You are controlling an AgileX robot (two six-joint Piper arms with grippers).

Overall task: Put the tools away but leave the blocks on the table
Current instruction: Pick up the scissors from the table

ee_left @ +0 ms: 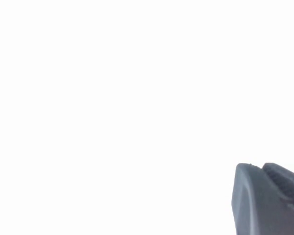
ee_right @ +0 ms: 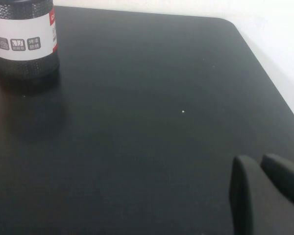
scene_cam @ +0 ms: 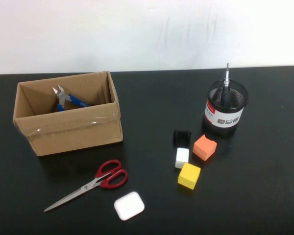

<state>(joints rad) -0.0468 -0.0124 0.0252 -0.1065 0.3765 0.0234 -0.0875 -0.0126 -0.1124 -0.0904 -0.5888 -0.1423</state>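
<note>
1. High view. The side cutters [scene_cam: 67,99] lie inside the cardboard box [scene_cam: 68,129] at the left of the bench [scene_cam: 152,103], so that tool is stowed. The screwdriver [scene_cam: 226,84] stands upright in the black mesh cup [scene_cam: 225,107] at the right, silver tip up; that one is also put away. The scissors [scene_cam: 95,182] lie out on the bench in front of the box, blades shut and pointing toward the near left; this is the one tool left to move, as I judge it. A white case [scene_cam: 129,205] sits just beside the scissors' red handles, on the near side. The three blocks cluster in front of the cup: orange [scene_cam: 205,147], white [scene_cam: 182,157] and yellow [scene_cam: 189,176], with a small black object [scene_cam: 182,137] touching the white one's far side. They are where the task wants them. Neither arm appears in this view.

2. Left wrist view. Only the left pincer [ee_left: 272,198] shows, in a corner against blank white. It is closed and holds nothing. No task thing is in sight.

3. Right wrist view. The right pincer [ee_right: 264,193] hovers above bare bench near its right edge, closed and empty. The cup [ee_right: 23,36] stands well apart from it. So two of three tools are done, and the scissors remain.
</note>
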